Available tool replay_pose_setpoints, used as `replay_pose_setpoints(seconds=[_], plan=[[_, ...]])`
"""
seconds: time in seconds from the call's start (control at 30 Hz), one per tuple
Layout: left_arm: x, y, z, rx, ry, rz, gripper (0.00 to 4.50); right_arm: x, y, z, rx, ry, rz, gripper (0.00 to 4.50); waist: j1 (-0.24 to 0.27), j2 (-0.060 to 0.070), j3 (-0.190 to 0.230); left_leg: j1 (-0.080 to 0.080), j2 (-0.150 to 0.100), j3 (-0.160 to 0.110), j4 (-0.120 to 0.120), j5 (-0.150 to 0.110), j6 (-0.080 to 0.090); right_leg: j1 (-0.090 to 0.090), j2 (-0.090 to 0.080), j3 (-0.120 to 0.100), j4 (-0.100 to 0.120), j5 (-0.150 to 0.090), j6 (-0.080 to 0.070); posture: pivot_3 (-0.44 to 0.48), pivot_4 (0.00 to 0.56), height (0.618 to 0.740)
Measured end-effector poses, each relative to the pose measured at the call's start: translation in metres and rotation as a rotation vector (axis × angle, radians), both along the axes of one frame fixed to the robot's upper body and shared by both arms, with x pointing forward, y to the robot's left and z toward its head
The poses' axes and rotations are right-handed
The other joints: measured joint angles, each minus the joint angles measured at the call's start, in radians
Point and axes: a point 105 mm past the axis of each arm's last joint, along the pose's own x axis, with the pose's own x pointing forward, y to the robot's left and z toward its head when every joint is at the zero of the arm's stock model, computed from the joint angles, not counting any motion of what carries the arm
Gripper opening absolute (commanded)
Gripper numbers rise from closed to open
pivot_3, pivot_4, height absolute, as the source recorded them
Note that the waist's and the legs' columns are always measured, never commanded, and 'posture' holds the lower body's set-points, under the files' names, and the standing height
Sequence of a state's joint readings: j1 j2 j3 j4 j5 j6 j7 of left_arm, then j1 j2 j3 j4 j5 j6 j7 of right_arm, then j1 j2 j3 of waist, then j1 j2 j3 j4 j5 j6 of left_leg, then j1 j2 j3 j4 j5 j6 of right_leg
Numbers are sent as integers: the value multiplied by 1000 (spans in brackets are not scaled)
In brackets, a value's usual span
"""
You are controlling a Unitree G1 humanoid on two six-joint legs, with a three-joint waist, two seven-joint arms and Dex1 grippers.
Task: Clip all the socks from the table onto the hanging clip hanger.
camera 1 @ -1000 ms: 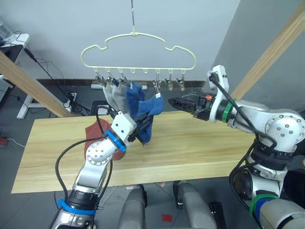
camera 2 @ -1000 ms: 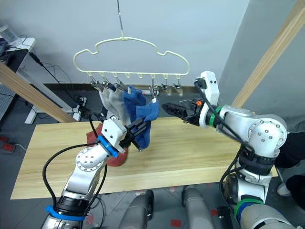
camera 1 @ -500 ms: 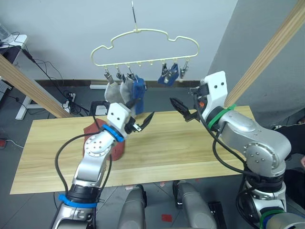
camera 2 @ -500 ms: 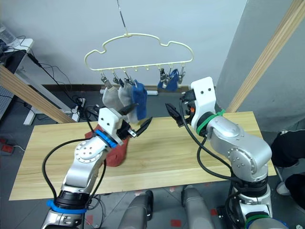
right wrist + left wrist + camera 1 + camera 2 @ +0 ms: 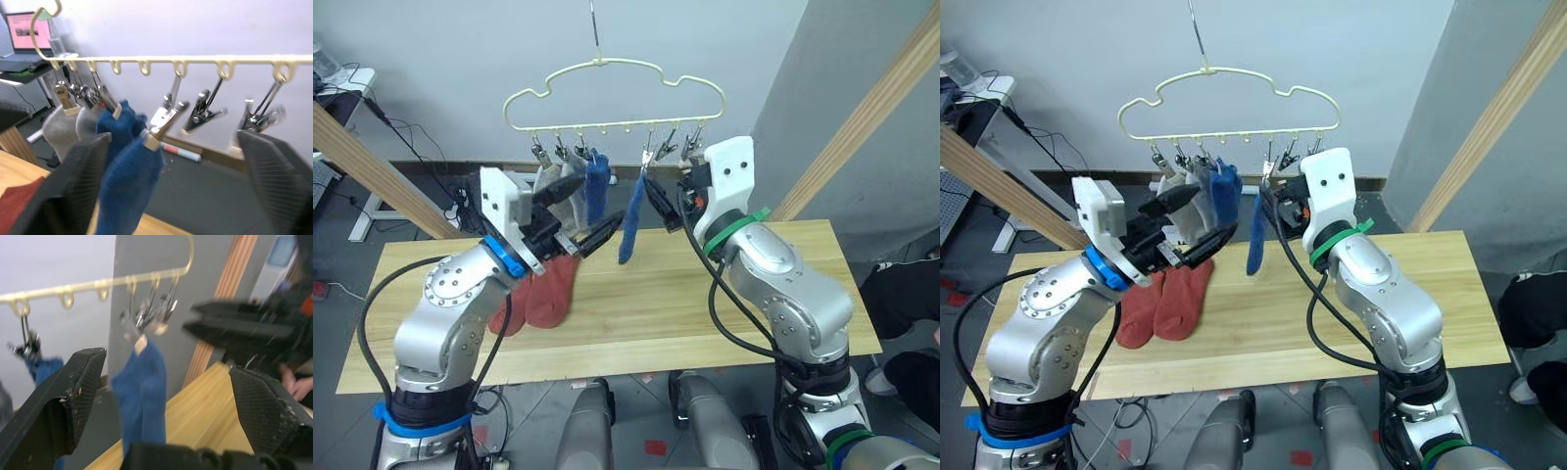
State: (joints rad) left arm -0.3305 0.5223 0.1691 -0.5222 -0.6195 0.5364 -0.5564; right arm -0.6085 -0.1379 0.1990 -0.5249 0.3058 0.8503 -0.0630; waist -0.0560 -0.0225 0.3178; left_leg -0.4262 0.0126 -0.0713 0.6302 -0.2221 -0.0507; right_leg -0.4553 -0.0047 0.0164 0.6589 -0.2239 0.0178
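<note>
Long light-wood table [image 5: 705, 304] w/ visible grain; 2 rust-red knit socks [image 5: 543, 294] lie flat on it, below hanger's left end. Cloud-shaped pale yellow-green wire clip hanger [image 5: 607, 93] above table: 2 grey socks [image 5: 1180, 191] + 2 blue socks [image 5: 628, 220] clipped on. Left gripper [image 5: 570, 217] raised just below hanger, fingers spread, empty. Right gripper [image 5: 658, 204] beside the hanging blue sock, fingers apart, empty.

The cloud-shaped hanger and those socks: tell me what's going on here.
A two-armed robot is clipping socks onto the pale yellow-green cloud-shaped wire hanger. Two light grey socks and two blue socks hang from its metal clips. Two rust-red socks lie on the light wooden table. The left gripper and right gripper are open, holding nothing.
</note>
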Motion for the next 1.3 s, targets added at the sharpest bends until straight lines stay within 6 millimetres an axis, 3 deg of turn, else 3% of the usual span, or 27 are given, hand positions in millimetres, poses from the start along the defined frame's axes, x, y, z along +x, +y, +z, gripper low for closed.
replay_pose_setpoints(seconds=[0.2, 0.33, 0.47, 0.83, 1.0, 1.3], plan=[[-10, 3, 2, -12, 13, 8, 4500, 7, 1, -2, -11, -30, -45, 3907, 3, 0, 0, 0, 0, 0, 0, 0, 0, 0, 0, 0, 0, 0, 0, 28, 319, 740], [-13, 7, -4, 3, 17, 36, 4500, 14, 2, -4, 2, -36, -79, 2969, 6, 0, 0, 0, 0, 0, 0, 1, -1, 0, 0, 0, 1, 0, 0, 33, 317, 740], [-13, 7, -1, 10, -8, 57, 4500, 18, 3, -6, 4, -41, -97, 1506, 15, 0, 0, 0, 0, 0, 0, 1, -2, 0, 0, 0, 1, 0, 0, 39, 314, 740], [-12, 5, -1, 22, -32, 67, 4500, 27, 14, -5, 25, -37, -107, 1506, 23, 0, 0, 0, 0, 0, 0, 1, -2, 0, 0, 0, 2, 0, 0, 35, 319, 740], [-12, 4, 0, 23, -40, 67, 4500, 39, 2, -12, 12, -8, -177, 1506, 25, 0, 0, 0, 0, 0, 0, 1, -2, 0, -1, 0, 2, 0, -1, 33, 322, 740], [-12, 1, -1, 30, -39, 58, 4500, 43, -2, -12, 24, -7, -218, 1506, 24, 0, 0, 0, 0, 0, 1, 1, -2, 0, -1, 0, 2, 0, -1, 32, 323, 740]])
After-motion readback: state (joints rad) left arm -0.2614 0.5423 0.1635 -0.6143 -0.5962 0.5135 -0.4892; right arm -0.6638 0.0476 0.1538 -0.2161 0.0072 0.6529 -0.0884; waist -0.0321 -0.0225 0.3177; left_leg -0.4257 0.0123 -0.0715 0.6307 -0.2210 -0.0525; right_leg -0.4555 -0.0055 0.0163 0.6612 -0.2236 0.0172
